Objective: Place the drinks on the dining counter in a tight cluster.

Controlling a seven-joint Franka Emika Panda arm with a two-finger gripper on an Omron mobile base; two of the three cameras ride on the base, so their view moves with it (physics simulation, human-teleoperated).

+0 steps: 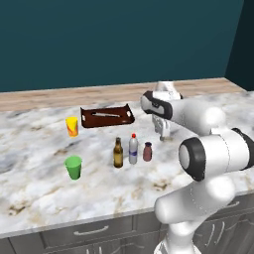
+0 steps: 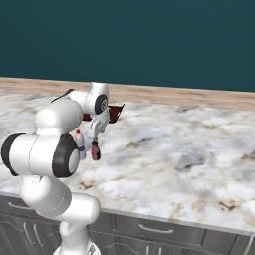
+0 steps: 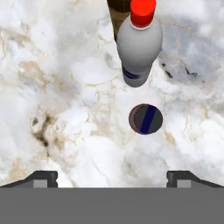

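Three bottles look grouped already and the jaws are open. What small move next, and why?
Probably lift the gripper straight up and clear. The beer bottle, clear bottle and maroon bottle stand upright in a close row on the dining counter, and the open gripper holds nothing.

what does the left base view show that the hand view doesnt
Left base view alone: the green cup, the yellow-orange cup, the dark tray and the brown beer bottle standing full length on the dining counter. Hand view alone: the maroon bottle from straight above, with the open hand well clear of it. Both: the clear bottle with its red cap, beside the maroon bottle, on the marbled top.
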